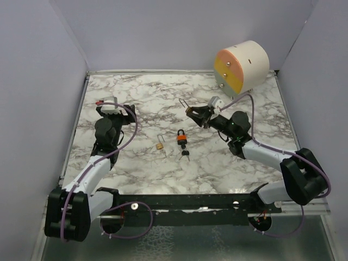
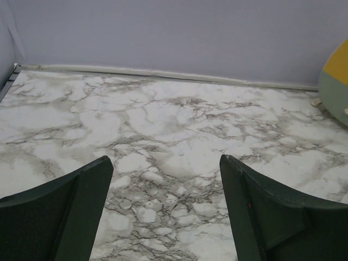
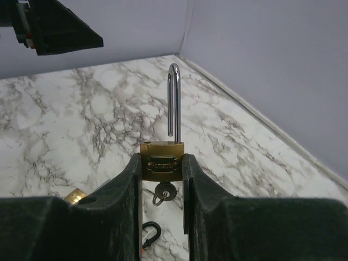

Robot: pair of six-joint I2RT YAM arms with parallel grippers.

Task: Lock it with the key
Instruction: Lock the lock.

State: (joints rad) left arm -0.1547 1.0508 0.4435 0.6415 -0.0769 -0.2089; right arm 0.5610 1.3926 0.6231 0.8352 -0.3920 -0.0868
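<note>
One marble table [image 1: 152, 98] carries everything, with a striped drum [image 1: 242, 68] at its far right corner. Left claw [image 2: 166, 163] hangs over the marble, spread wide and holding nothing. Right claw [image 3: 162, 169] is clamped on the brass padlock [image 3: 162, 155], held above the table, its long shackle [image 3: 173, 100] standing up and seemingly unlatched. Smallest, the key [image 3: 165, 191] sits in the keyhole underneath. Pressing the shackle home could twist the padlock in that narrow pinch, or knock the key loose.
</note>
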